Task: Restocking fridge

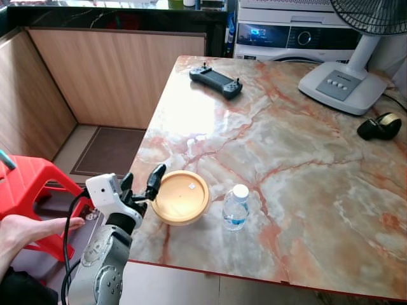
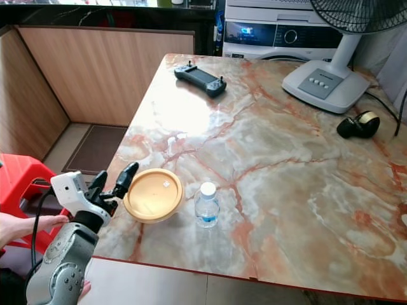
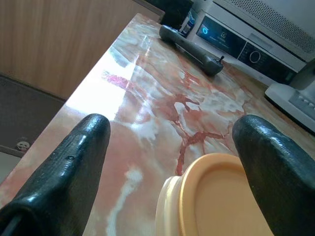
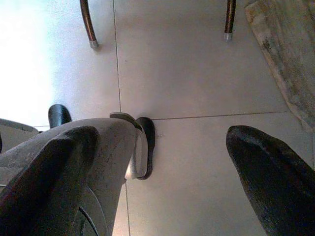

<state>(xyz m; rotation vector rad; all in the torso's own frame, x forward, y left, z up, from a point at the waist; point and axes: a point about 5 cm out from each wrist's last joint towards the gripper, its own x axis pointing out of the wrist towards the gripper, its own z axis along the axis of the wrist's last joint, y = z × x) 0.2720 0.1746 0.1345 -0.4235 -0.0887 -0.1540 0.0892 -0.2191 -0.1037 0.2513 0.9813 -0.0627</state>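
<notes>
A round yellow lidded container (image 1: 181, 197) lies near the front left corner of the marble table (image 1: 305, 165). Just to its right stands a small clear water bottle (image 1: 236, 208) with a white cap. My left gripper (image 1: 141, 181) is open at the table's left edge, right beside the container. In the left wrist view the container (image 3: 216, 196) sits low between the two spread fingers (image 3: 74, 162), not touched. My right gripper (image 4: 162, 162) hangs open over the tiled floor, with my own leg next to it.
A black game controller (image 1: 216, 81) lies at the table's far left, a white fan base (image 1: 343, 86) at the far right, and a black roll (image 1: 380, 126) near the right edge. A red stool (image 1: 28, 184) and a person's hand (image 1: 28, 229) are left of my arm.
</notes>
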